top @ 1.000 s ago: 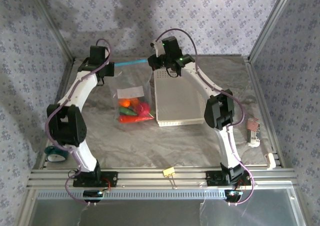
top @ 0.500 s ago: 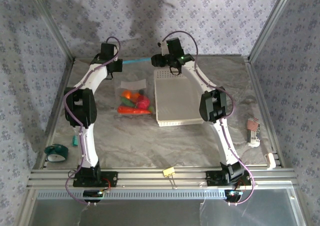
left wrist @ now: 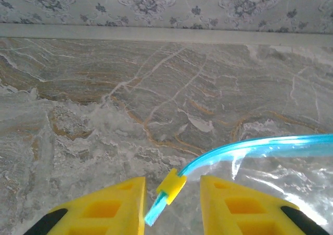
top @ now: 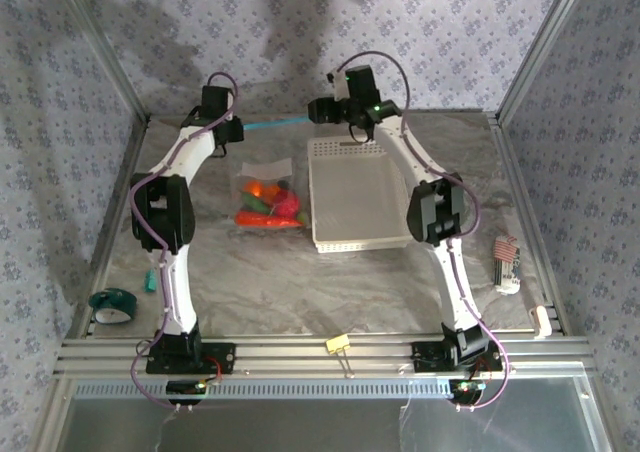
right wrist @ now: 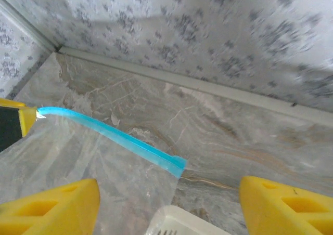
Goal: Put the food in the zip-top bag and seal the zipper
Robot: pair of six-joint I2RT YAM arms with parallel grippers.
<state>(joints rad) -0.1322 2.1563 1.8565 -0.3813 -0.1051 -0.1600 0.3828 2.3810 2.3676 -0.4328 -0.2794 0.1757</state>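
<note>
The zip-top bag lies flat on the marble table, left of the basket. The food, with an orange carrot, red and green pieces, sits inside at its near end. The light blue zipper runs along the far edge. My left gripper is open, and the zipper's yellow slider stands loose between its yellow fingers at the strip's left end. My right gripper hovers wide open above the zipper's right end, touching nothing. In the top view the left gripper and right gripper flank the strip.
A white perforated basket stands right of the bag; its corner shows below the right gripper. A teal tape roll lies near left, a binder clip on the front rail, a hex key set at right. Walls close off the back.
Both grippers have opened and let go of the zipper. The left arm swung toward the strip's left end; the right arm moved back to the right, uncovering the basket's far rim.
</note>
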